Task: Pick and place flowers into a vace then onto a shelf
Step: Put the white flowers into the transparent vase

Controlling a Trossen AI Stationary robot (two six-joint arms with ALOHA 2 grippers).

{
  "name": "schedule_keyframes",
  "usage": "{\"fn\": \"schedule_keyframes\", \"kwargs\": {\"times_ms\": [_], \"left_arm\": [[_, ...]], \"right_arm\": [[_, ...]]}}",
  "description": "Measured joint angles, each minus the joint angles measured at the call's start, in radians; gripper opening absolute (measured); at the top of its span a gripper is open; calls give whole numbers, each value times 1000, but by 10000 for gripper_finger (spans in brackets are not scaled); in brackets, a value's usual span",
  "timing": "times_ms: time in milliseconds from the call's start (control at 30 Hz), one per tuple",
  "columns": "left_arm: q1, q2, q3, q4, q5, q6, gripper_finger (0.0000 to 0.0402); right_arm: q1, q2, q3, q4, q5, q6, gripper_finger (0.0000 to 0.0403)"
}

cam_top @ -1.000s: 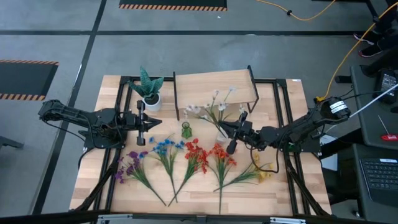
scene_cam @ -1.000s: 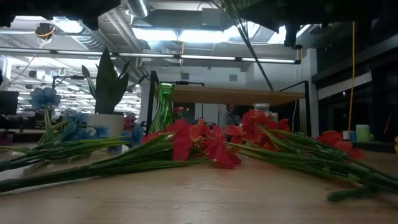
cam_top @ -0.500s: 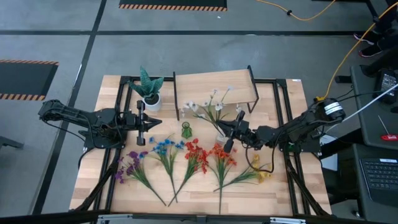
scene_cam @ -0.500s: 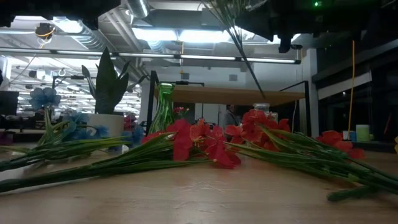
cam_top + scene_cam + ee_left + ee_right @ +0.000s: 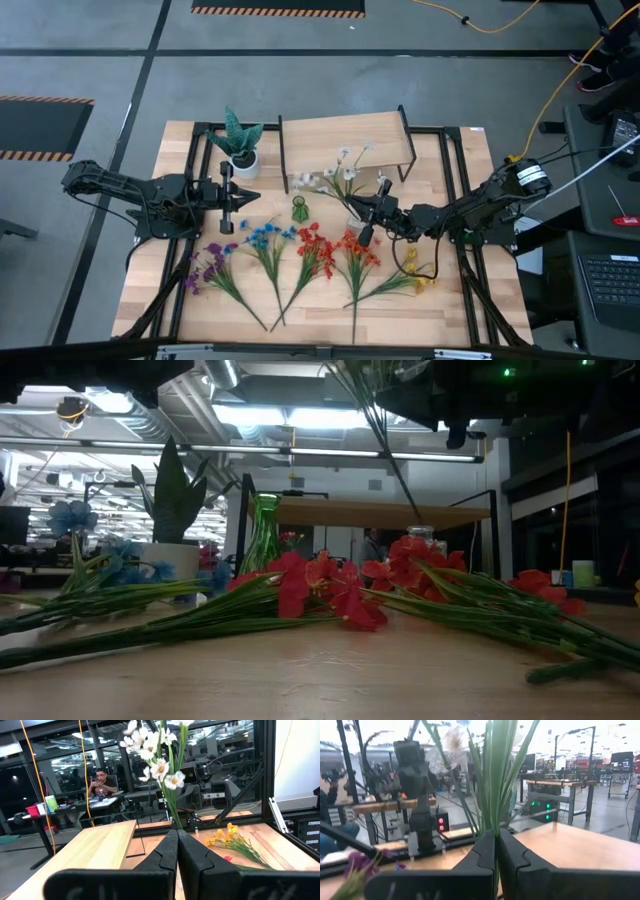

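A white sprig (image 5: 338, 172) is held aloft in the clamped right gripper (image 5: 368, 220) near the empty green vase (image 5: 299, 209) before the shelf (image 5: 345, 140); other flowers (image 5: 318, 252) are left along the table's near edge. The left gripper (image 5: 243, 198) is closed, empty.

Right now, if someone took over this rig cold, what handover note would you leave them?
Right gripper: shut on the white flower sprig, held above the table near the green vase.
Left gripper: shut, empty, waiting left of the vase.
Purple, blue, red, orange and yellow flowers lie on the table.
Shelf: nothing on top.
Done: white sprig picked.
Left: put the flowers in the vase, then vase onto shelf.
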Motion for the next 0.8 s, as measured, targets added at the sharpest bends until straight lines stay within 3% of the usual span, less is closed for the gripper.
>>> {"fn": "schedule_keyframes", "kwargs": {"times_ms": [267,700,800], "left_arm": [[0,0,0,0,0,0,6],[0,0,0,-1,0,-20,6],[0,0,0,-1,1,-35,6]], "right_arm": [[-28,76,0,89,0,0,2],[-12,105,0,91,5,-16,2],[17,105,0,90,57,-49,2]]}}
